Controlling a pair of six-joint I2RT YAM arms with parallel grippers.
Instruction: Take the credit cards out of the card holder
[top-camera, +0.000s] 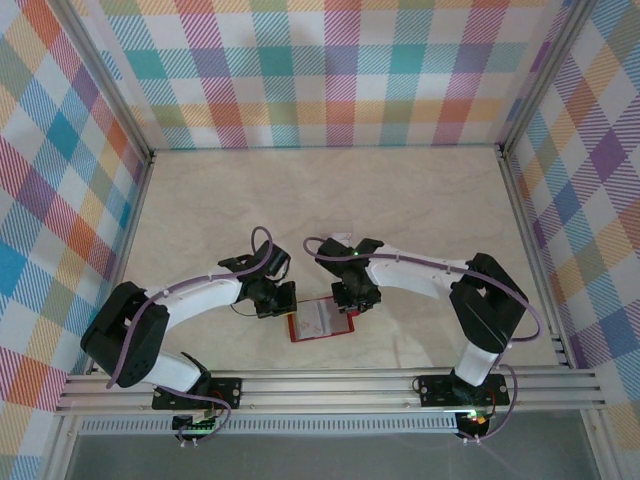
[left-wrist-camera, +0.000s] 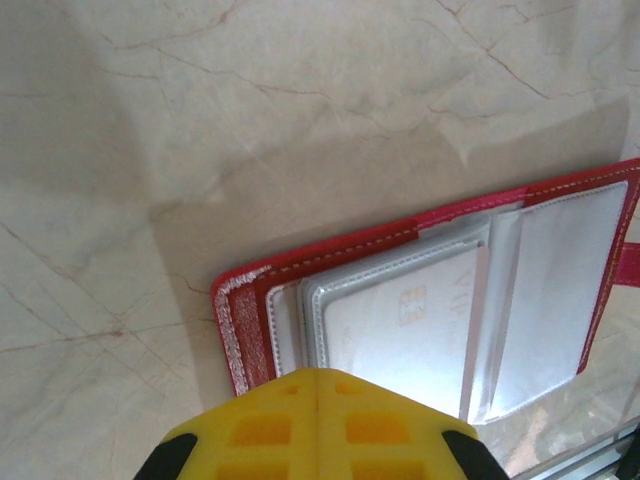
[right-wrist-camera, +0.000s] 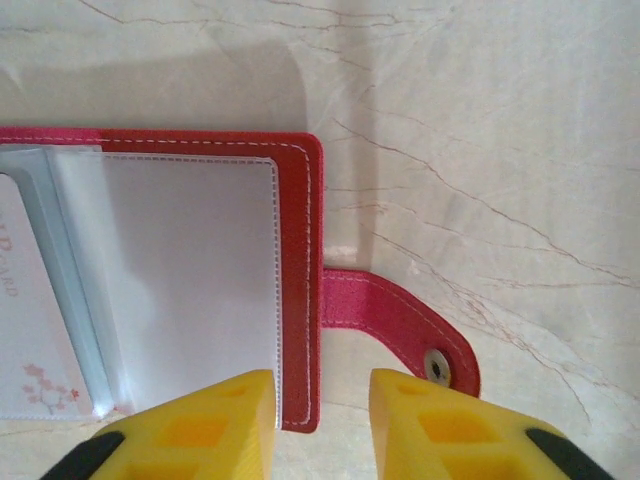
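The table (top-camera: 300, 200) carries the card holder (top-camera: 322, 322), which lies open and flat with its long axis running across from my left arm to my right. My left gripper (left-wrist-camera: 318, 420), fingers pressed together, sits at the holder's left end, over the stacked sleeves. My right gripper (right-wrist-camera: 322, 420) stands at the holder's right end, part spread and holding nothing. One finger is over the empty clear pocket, the other over the snap tab (right-wrist-camera: 400, 325), and the holder's red right edge is in the gap between them. The credit cards (left-wrist-camera: 400, 330) lie inside the sleeves in the holder's left half, nearer my left gripper. I cannot tell which edge those sleeves open on.
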